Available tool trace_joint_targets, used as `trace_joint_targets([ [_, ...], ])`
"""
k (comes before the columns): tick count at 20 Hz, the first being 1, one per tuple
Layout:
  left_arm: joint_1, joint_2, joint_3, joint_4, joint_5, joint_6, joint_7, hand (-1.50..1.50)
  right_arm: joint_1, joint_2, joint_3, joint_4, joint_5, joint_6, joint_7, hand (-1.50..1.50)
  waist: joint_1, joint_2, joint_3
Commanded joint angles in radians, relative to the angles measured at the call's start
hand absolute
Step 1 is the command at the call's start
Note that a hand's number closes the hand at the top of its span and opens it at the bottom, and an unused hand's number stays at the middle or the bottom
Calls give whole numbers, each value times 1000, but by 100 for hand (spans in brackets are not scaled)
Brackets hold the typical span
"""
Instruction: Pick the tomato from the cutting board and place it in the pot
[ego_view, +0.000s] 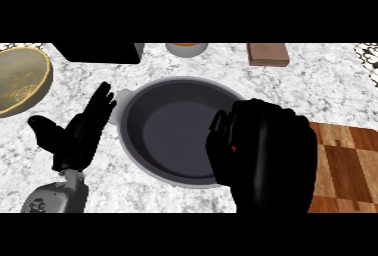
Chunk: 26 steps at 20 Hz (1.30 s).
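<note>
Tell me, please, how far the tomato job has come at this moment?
Done: the cutting board shows no tomato. In hand: the right hand is curled over the pot rim, a red speck between its fingers. Left: release into the pot. The left hand rests open beside it.

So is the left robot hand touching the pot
Apart. The head view shows a strip of bare counter between the open left robot hand and the pot, whose rim it stands beside.

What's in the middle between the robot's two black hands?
In the head view, the grey pot lies between the open left hand and the right hand, whose curled fingers hang over the pot's right rim.
</note>
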Motion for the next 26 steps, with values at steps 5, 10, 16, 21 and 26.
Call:
trace_joint_targets([
  [5, 41, -10, -15, -13, 9, -18, -22, 0, -147, 13, -65, 262, -216, -53, 242, 150, 16, 3, 2],
  [10, -2, -6, 6, -6, 3, 0, -15, 0, -78, 13, -167, 304, -305, -265, 241, -150, 17, 9, 4],
  [16, 7, 0, 6, -6, 13, -19, -16, 0, -115, 13, -196, 329, -384, -468, 216, -150, 25, 4, 4],
  [21, 9, -4, 13, 12, 7, -4, -2, 0, -137, 13, -216, 262, -192, -638, 124, -150, -8, -4, 4],
  [26, -14, -12, 23, 27, -4, 17, -12, 0, -100, 13, -236, 220, -85, -709, 157, -150, -35, -4, 4],
])
